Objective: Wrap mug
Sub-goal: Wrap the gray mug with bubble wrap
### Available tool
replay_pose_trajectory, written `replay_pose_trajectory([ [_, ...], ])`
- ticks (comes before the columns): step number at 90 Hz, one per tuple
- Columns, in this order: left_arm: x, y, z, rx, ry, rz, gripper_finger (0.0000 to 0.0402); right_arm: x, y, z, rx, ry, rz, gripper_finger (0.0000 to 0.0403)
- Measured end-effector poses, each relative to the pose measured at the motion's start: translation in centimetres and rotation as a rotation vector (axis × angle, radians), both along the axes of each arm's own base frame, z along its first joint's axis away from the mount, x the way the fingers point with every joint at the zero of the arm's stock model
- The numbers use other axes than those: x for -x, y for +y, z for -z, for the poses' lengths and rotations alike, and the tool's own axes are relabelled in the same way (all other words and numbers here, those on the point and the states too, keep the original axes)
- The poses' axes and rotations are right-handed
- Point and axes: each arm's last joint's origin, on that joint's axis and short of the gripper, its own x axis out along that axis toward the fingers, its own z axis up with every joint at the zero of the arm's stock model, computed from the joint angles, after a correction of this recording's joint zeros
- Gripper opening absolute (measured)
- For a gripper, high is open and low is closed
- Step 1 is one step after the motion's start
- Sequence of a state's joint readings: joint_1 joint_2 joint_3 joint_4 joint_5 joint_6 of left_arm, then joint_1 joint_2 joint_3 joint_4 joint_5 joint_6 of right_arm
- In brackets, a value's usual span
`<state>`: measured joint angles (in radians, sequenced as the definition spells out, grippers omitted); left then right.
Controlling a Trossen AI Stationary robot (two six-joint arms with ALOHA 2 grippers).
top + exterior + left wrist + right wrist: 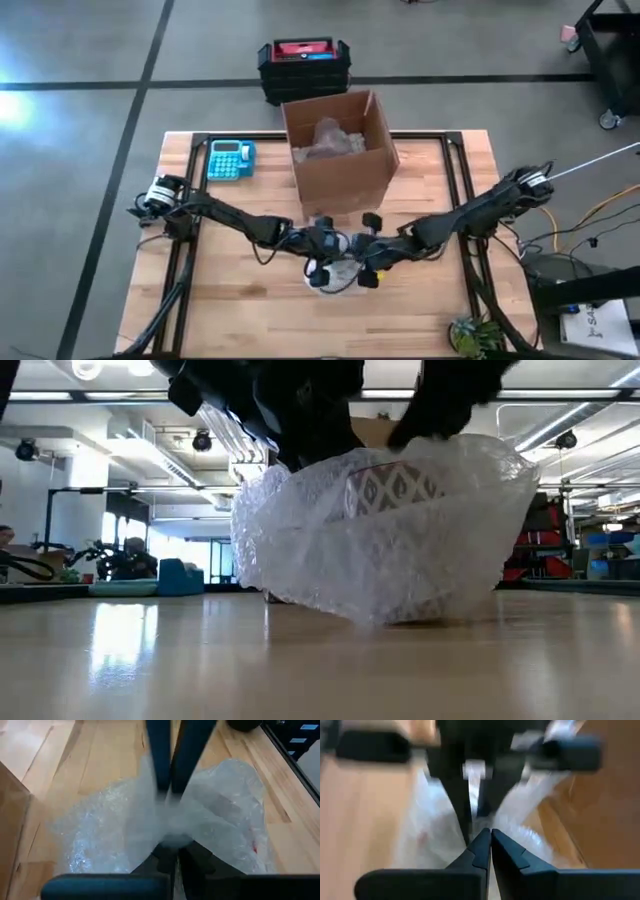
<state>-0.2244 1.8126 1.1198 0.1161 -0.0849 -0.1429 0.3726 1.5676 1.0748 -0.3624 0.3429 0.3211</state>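
Note:
A mug with a grey diamond pattern point(385, 490) sits on the table inside a bundle of clear bubble wrap point(380, 550), whose bottom rests on the wood. In the high view the bundle point(335, 278) lies at the table's middle, near the front edge. My left gripper point(322, 250) and my right gripper point(362, 258) meet above it, both shut on wrap gathered at the top. The mug's handle and rim are hidden by the wrap. My left gripper pinches gathered bubble wrap at the bundle's top point(170, 832) between its two fingers, coming from above and from the table's left. The wrap puckers toward the fingertips. The bundle stays on the table. My right gripper pinches the wrap at the bundle's top point(481, 822), right beside the left fingers point(457, 795), slanting down from the table's right. How many layers it has, I cannot tell.
An open cardboard box point(340, 150) with crumpled packing inside stands just behind the bundle. A blue calculator point(230, 160) lies at the far left. Black crates point(303, 65) sit on the floor beyond the table. A small plant point(475, 335) is at the near right corner.

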Motion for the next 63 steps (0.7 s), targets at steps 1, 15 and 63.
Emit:
replay_pose_trajectory([
  [1, 0.0, 0.0, 0.0, 0.003, 0.001, -0.002, 0.0, -0.1, 0.0, 0.2, -0.001, 0.01, -0.005, 0.0],
  [15, 0.2, -0.1, -0.6, 0.047, 0.02, -0.018, 0.0001, -0.9, 0.4, 2.9, -0.031, 0.11, -0.051, 0.0],
  [63, 0.4, 0.0, -9.0, 0.053, 0.223, 0.001, 0.0058, -2.1, 0.9, 2.8, -0.013, 0.13, -0.115, 0.0],
])
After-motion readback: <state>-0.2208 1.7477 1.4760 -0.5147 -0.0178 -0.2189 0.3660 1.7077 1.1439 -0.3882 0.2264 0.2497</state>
